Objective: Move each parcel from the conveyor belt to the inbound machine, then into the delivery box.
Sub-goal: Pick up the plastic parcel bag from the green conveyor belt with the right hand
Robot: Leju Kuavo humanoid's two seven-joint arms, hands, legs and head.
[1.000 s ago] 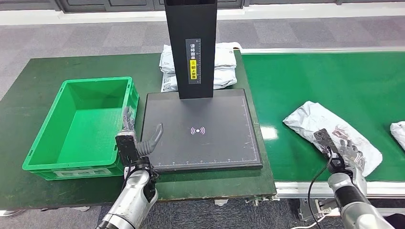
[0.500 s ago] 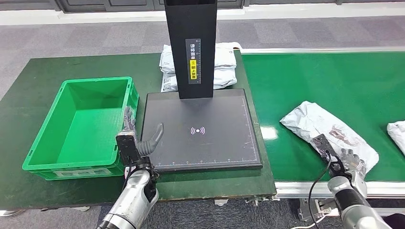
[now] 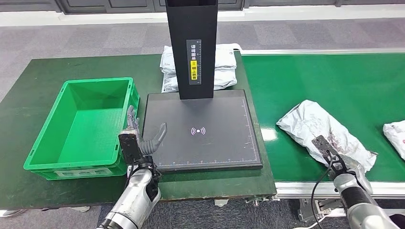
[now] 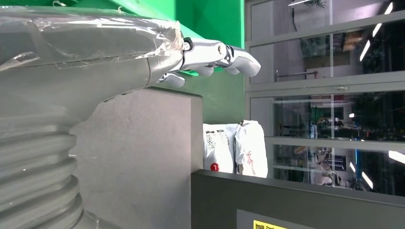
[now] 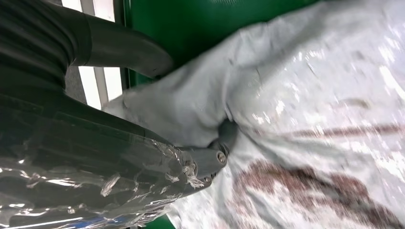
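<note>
While the white parcel (image 3: 321, 133) lies on the conveyor belt (image 3: 334, 81), the right hand (image 3: 351, 167) sits at the parcel's near end, close to the belt's front rail. The parcel's long axis runs diagonally, from its far end nearer the inbound machine (image 3: 203, 131) to its near end at the right hand. The right hand is plainly the nearer of the 2; the left hand (image 3: 143, 139) is well apart from the parcel, between the delivery box (image 3: 79, 124) and the machine's dark plate.

In the right wrist view, the thumb (image 5: 124, 47) lies along 1 edge of the parcel and a finger (image 5: 210, 160) presses into the soft wrap, which dimples around its tip. The hand touches the parcel on 2 sides, yet whether the grip is closed enough to carry it cannot be told; the parcel rests on the belt.

The left hand holds nothing. Its fingers (image 4: 229, 55) are extended and apart, above the edge where plate and box meet.

Judgement: the coming move is a lift and a carry toward the machine's plate. A second parcel (image 3: 395, 136) lies farther along the belt. Stacked parcels (image 3: 224, 64) lie behind the machine's column.
</note>
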